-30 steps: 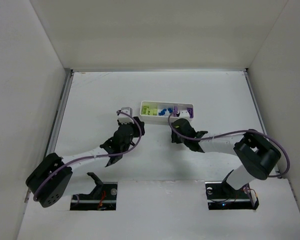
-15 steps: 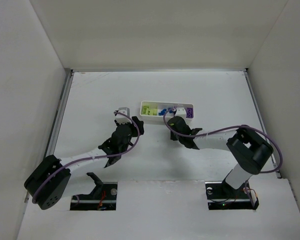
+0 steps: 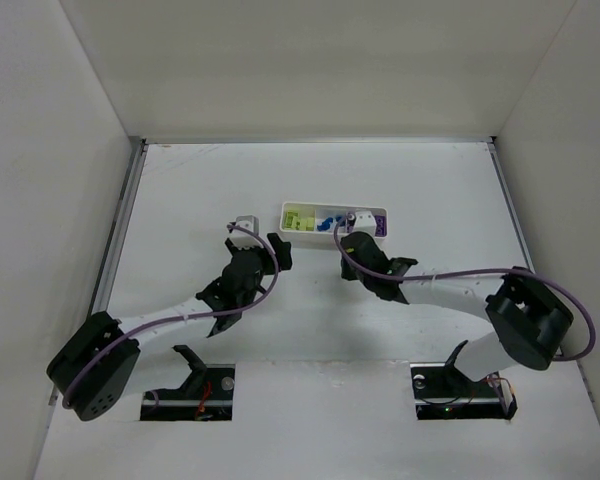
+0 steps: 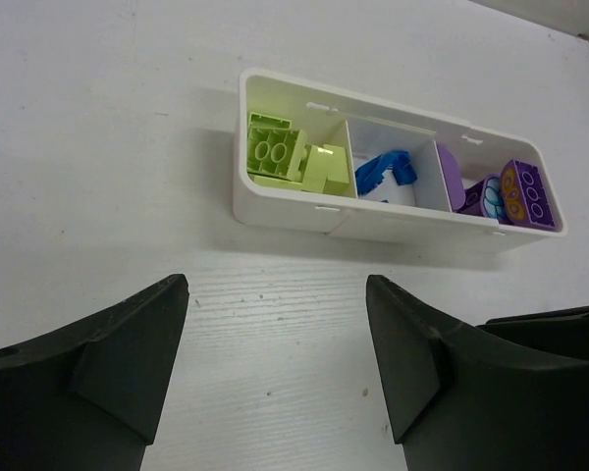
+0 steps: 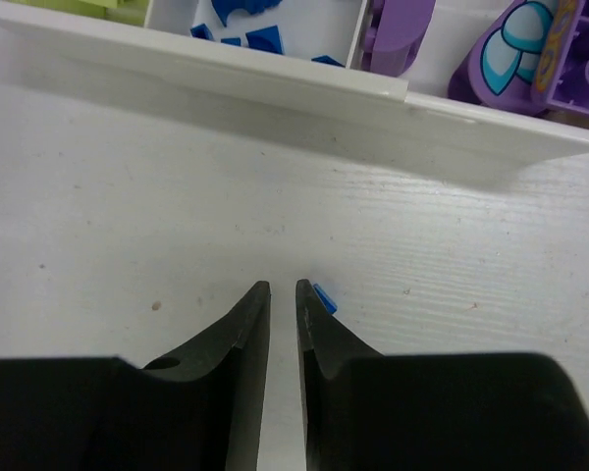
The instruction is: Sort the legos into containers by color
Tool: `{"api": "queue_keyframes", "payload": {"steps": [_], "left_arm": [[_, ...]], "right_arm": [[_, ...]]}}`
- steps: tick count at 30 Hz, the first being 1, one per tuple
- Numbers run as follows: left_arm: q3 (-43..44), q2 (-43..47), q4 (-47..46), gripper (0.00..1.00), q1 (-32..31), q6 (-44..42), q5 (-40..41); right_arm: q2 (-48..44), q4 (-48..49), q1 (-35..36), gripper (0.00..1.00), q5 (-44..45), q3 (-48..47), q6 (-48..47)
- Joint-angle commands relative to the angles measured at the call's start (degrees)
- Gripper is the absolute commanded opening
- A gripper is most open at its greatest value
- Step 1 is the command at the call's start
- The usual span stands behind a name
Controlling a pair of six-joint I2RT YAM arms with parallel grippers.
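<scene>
As the sorting appears to near its end, the white tray [image 4: 285,208], toward the far side of the table [image 3: 200,180], holds lime-green bricks [image 4: 280,157] in its left compartment, blue pieces [image 4: 385,169] in the middle and purple ones [image 4: 525,191] at the right. One blue sliver [image 5: 323,296] shows outside, on the tray's near side, just beside the right gripper [image 5: 283,287], whose fingers are pinched to a thin slit with nothing seen between. The left gripper [image 4: 275,285] hangs wide and empty. No brand or lettering is legible.
</scene>
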State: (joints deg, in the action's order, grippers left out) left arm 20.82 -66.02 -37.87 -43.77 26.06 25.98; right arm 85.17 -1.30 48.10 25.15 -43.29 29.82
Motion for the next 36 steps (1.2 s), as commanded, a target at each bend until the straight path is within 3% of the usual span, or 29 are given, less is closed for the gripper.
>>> {"api": "queue_keyframes", "payload": {"steps": [1,4,14,19,27,36], "left_arm": [[-0.8,2.2,-2.3,0.71,0.1,0.7,0.7],[-1.0,3.0,-2.6,0.71,-0.5,0.6,0.9],[-1.0,2.7,-2.3,0.72,0.2,0.9,0.5],[-1.2,3.0,-2.7,0.72,0.3,0.9,0.5],[-0.9,1.4,-2.7,0.72,0.4,0.9,0.4],[-1.0,2.0,-2.5,0.72,0.5,1.0,0.3]], "right_arm": [[-1.6,-2.3,0.5,0.26,1.7,-1.8,0.0],[-1.0,-2.2,0.5,0.43,0.4,-0.4,-0.4],[4.0,-1.2,0.4,0.49,-2.6,-1.0,-3.3],[6.0,-1.2,-0.2,0.43,-2.3,-1.4,-3.3],[6.2,-0.8,-0.2,0.21,-2.5,-0.5,-2.8],[2.6,-1.1,-0.2,0.16,-1.9,-0.5,-2.8]]}}
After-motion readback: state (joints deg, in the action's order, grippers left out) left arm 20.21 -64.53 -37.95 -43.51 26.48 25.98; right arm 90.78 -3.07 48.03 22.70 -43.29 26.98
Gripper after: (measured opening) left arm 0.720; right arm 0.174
